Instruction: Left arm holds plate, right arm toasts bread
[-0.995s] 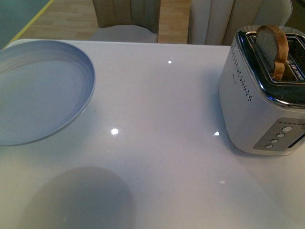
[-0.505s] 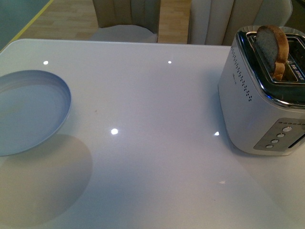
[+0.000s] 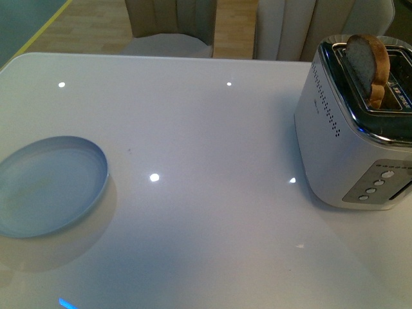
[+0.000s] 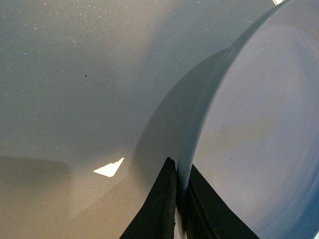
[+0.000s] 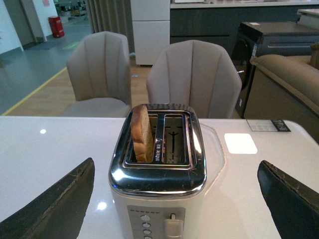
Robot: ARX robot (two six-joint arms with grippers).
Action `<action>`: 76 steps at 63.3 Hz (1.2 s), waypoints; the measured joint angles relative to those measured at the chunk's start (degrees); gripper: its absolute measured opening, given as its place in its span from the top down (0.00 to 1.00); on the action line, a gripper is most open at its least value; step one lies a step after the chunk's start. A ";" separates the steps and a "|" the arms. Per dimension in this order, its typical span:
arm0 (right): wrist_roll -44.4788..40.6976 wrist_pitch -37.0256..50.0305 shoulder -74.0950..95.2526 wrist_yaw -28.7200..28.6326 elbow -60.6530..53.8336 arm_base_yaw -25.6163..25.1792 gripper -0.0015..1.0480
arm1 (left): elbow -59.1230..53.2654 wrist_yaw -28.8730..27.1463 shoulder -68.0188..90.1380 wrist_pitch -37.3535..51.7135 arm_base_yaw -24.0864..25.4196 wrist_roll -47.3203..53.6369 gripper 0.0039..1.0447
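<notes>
Plate [image 3: 48,187]: pale blue-grey with faint concentric rings. Bread [image 3: 368,64]: light brown crumb, darker brown crust. Toaster [image 3: 351,138]: white body with rows of small dark perforations and a chrome top, on a glossy white surface [image 3: 219,212]; left end effector [image 4: 178,209] black.

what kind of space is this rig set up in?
Likely a furniture or appliance showroom with a dining-style setup, though that is a guess. A glossy white table holds a toaster; upholstered chairs face it, with a sofa and a large open floor behind.
</notes>
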 joint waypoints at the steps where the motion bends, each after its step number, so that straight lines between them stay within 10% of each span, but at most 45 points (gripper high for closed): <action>1: 0.00 0.00 0.00 0.00 0.00 0.00 0.08 | 0.17 0.00 0.33 0.00 0.00 0.11 0.98; 28: 0.00 0.00 0.00 0.00 0.00 0.00 0.08 | 0.52 0.33 2.27 1.79 -0.07 0.98 0.97; 63: 0.00 0.00 0.00 -0.02 0.00 0.00 0.08 | -3.21 2.99 -6.58 2.34 1.11 0.24 0.07; 76: 0.00 0.00 0.00 0.00 0.00 0.00 0.08 | -6.93 4.13 -19.82 1.90 2.43 -0.26 0.07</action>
